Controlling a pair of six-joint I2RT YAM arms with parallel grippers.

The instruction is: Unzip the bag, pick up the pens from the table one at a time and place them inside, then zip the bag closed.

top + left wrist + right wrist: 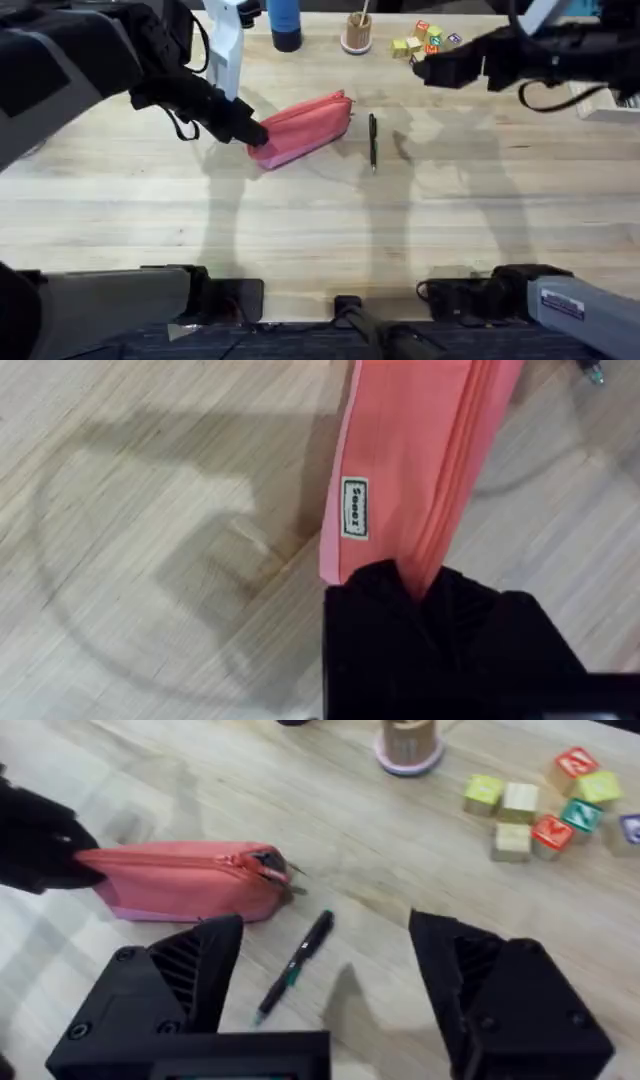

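The pink-red bag [303, 129] lies on the table [320, 210], its zip closed along the top edge. My left gripper [256, 135] is shut on the bag's left end; in the left wrist view the black fingers [440, 630] pinch the pink fabric [410, 450] near its small label. A slim black pen [373, 141] lies just right of the bag. In the right wrist view the pen [293, 966] sits near the zip pull [275, 870]. My right gripper [428, 70] hangs open, high and to the right of the pen.
A blue bottle [285, 25] and a small wooden cup [357, 35] stand at the back. Several coloured letter blocks [428, 40] lie back right. The front half of the table is bare wood.
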